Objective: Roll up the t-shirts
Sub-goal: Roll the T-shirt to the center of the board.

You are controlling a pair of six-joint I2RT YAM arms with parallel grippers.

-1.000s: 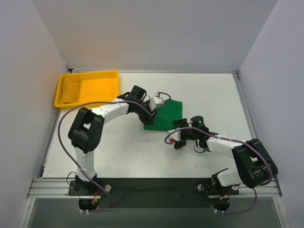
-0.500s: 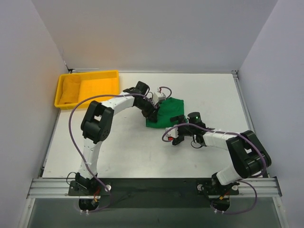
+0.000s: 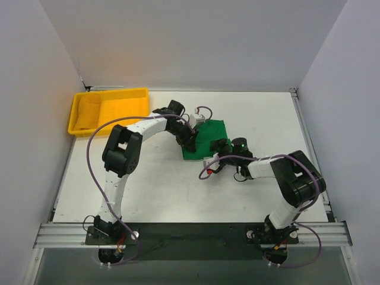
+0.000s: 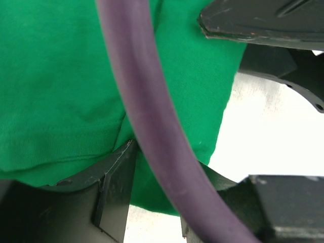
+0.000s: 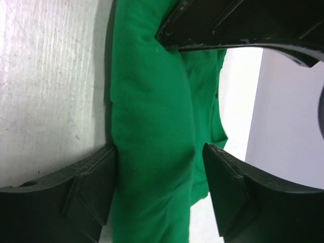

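The green t-shirt (image 3: 209, 138) lies bunched in a compact fold at the table's middle. My left gripper (image 3: 189, 140) is at its left edge. In the left wrist view green cloth (image 4: 61, 76) fills the space between the jaws of the left gripper (image 4: 162, 174), which is shut on it. My right gripper (image 3: 216, 157) is at the shirt's near edge. In the right wrist view a thick roll of green fabric (image 5: 152, 126) runs through the right gripper (image 5: 159, 152). One finger (image 5: 91, 177) touches the roll and the other stands a little off it, so it is open.
A yellow tray (image 3: 108, 92) sits at the back left with a yellow cloth in its left part. A purple cable (image 4: 147, 116) crosses the left wrist view in front of the fingers. Grey walls close in the table on three sides.
The shirt lies in much the same folded patch as before. The right gripper has moved up to the shirt's near edge and its jaws have narrowed.
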